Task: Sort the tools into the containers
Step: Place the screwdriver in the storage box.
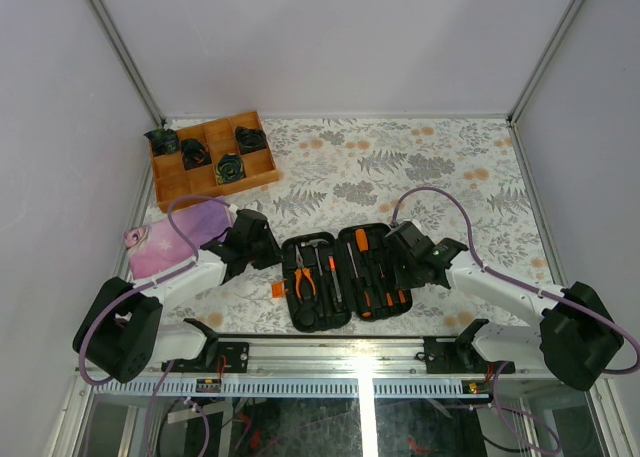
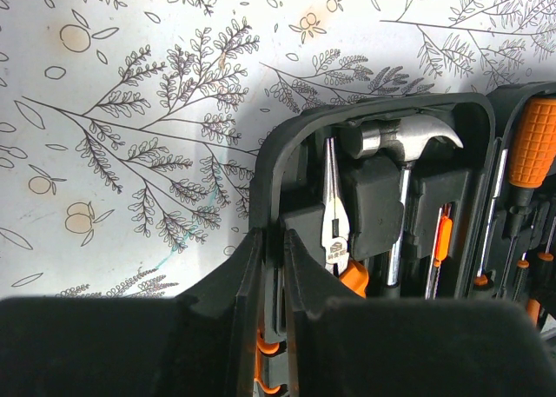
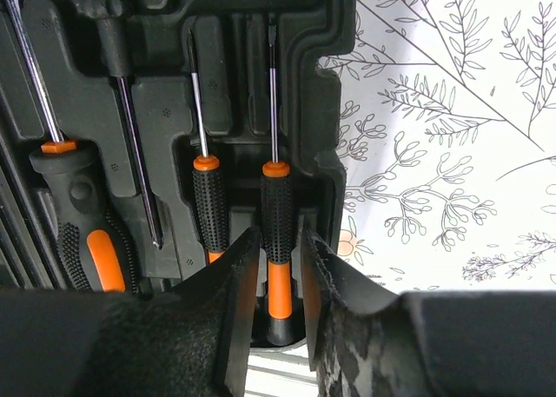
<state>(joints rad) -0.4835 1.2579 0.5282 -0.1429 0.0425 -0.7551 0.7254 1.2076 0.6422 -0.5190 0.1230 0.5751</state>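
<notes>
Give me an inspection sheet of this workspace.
Surface: table, floral cover.
Job's things: case open flat; hammer, pliers and drivers slotted.
Clutter: tray holding dark rolled items; pink cloth at left.
Grippers: left gripper shut on case rim; right gripper open astride a thin driver in its slot.
Cables: purple cables, one loop each side.
Surroundings: white walls, metal rail at near edge.

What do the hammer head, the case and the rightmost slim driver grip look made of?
Hammer head: polished steel, judging by its bright glints. Case: matte black moulded plastic, probably, with formed slots. Rightmost slim driver grip: dotted black rubber or plastic over orange.
</notes>
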